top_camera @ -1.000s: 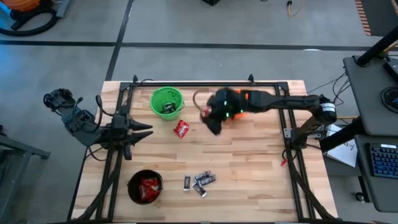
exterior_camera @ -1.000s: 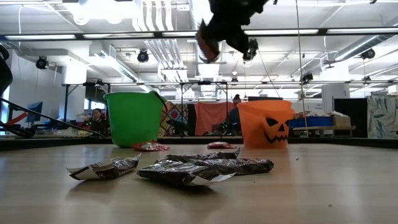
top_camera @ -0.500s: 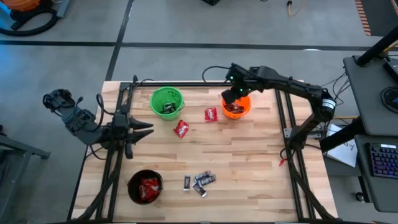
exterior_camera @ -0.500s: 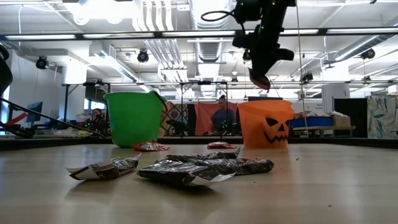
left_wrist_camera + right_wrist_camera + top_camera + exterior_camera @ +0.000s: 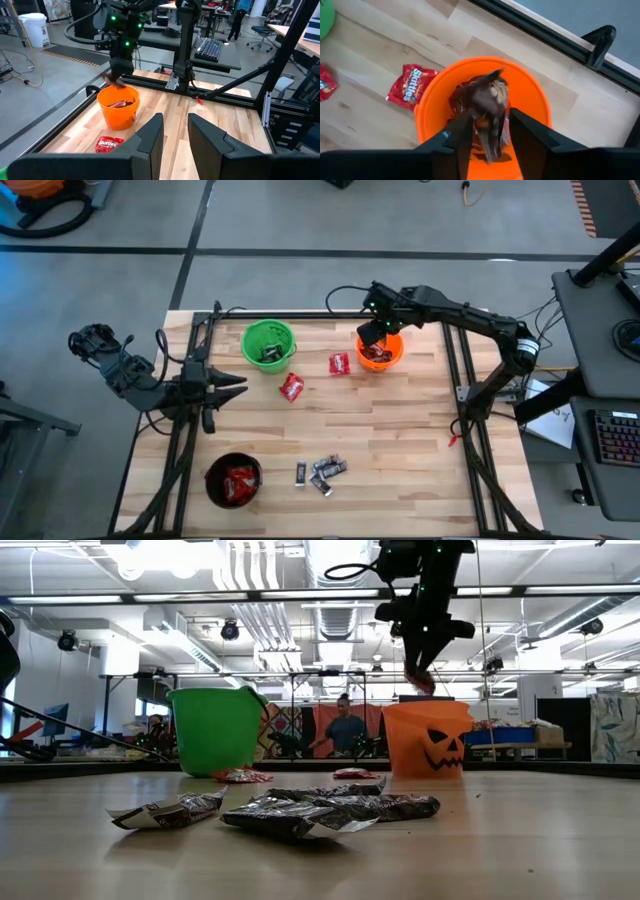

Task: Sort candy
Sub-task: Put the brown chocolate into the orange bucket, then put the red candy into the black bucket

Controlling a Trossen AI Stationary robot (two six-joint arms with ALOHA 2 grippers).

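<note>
My right gripper (image 5: 490, 132) hangs open over the orange bucket (image 5: 381, 356), fingers pointing down. A dark brown-red bar (image 5: 489, 102) shows blurred just beneath the fingertips, above other bars in the bucket; the low view puts this bar (image 5: 422, 681) just over the rim. Two red packets (image 5: 340, 363) (image 5: 291, 387) lie flat on the table between the orange and the green bucket (image 5: 268, 344). Several black-silver bars (image 5: 321, 471) lie near the table's near edge. My left gripper (image 5: 175, 130) waits open at the table's left edge.
A black bucket (image 5: 233, 481) with red packets stands at the near left corner. The green bucket holds black-silver bars. A dark frame rail (image 5: 330, 315) runs along the far edge behind the buckets. People stand in the room beyond the table.
My right gripper has swung from the table's middle toward the far right and stopped over the orange bucket, carrying the brown-red bar. It has uncovered a red packet beside that bucket. Over the last half second the bar has sunk lower beneath the still fingers.
</note>
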